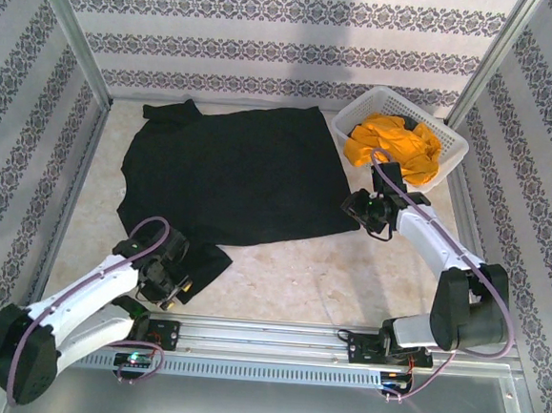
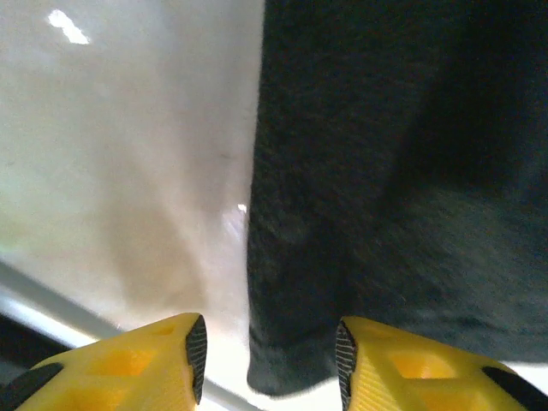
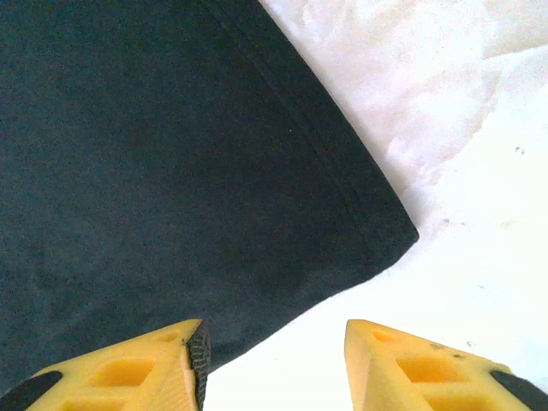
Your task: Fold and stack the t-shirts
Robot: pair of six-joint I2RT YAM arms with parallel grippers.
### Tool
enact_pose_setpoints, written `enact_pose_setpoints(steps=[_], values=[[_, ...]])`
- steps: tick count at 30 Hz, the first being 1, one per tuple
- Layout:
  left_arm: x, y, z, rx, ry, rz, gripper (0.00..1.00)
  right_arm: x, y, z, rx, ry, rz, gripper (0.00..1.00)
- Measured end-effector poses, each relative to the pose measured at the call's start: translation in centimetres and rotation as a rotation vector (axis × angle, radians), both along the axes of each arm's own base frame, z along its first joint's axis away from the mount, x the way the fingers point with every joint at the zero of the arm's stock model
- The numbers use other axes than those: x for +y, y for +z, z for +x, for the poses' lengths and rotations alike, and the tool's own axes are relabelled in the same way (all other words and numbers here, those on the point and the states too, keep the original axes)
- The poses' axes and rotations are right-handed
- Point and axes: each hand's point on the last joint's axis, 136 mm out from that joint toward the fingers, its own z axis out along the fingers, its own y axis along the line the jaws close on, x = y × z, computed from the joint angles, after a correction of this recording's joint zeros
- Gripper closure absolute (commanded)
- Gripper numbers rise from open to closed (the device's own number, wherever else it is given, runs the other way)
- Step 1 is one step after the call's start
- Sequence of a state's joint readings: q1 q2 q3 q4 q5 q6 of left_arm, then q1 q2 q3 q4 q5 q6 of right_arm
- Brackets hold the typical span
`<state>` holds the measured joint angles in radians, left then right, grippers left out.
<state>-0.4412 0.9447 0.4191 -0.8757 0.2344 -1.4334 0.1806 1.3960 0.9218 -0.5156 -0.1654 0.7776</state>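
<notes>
Pale marble-look table top [image 1: 280, 274] carries everything; plain black cloth t-shirt [image 1: 241, 170] lies spread flat on it, long axis running left-right, sleeves at the left end, hem at the right end, so both near corners sit along one near edge. White plastic lattice basket [image 1: 392, 94] sits beyond and to the right of the right gripper, with the crumpled orange-yellow t-shirt [image 1: 396, 144] inside it, not yet touched by the fold. Right gripper [image 1: 360, 211] hovers at the shirt's near hem corner: in its wrist view the stitched hem corner [image 3: 390, 231] lies just ahead and to the right of the gap, cloth spreading away to its left, bare table to its right; right gripper [image 3: 276, 342] has its jaws apart, nothing between them. Left gripper [image 1: 169, 289] is at the near sleeve: in its wrist view the sleeve end [image 2: 291, 360] lies just ahead in the gap, nearer its right finger; left gripper [image 2: 270, 351] jaws apart, empty. Judgement: each arm is nearest its own corner, next move looks like a drop and pinch on both, then a lift of the near edge away toward the far side
</notes>
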Motion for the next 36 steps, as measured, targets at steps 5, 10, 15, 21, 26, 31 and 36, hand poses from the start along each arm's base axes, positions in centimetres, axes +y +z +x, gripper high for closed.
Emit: enact_pose_setpoints(steps=[5, 10, 15, 21, 26, 31, 36], values=[[0.3, -0.4, -0.4, 0.049, 0.040, 0.032, 0.87, -0.1, -0.3, -0.7, 0.008, -0.001, -0.002, 0.54], [1.4, 0.6, 0.7, -0.016, 0.061, 0.095, 1.00, -0.5, -1.6, -2.1, 0.045, -0.013, -0.006, 0.56], [3.9, 4.5, 1.3, -0.197, 0.154, 0.152, 1.00, -1.3, -2.9, -3.7, 0.083, -0.073, -0.014, 0.51], [5.4, 5.9, 1.0, -0.251, 0.233, 0.189, 1.00, -1.5, -4.6, -4.2, 0.138, -0.111, -0.021, 0.51], [5.9, 6.0, 1.0, -0.231, 0.240, 0.232, 1.00, -1.6, -6.1, -3.7, 0.161, -0.118, -0.038, 0.60], [6.0, 6.2, 1.0, -0.236, 0.241, 0.237, 1.00, -2.0, -7.4, -3.0, 0.181, -0.115, -0.059, 0.68], [6.0, 6.2, 1.1, -0.237, 0.241, 0.237, 1.00, -2.0, -8.4, -2.0, 0.203, -0.114, -0.065, 0.68]])
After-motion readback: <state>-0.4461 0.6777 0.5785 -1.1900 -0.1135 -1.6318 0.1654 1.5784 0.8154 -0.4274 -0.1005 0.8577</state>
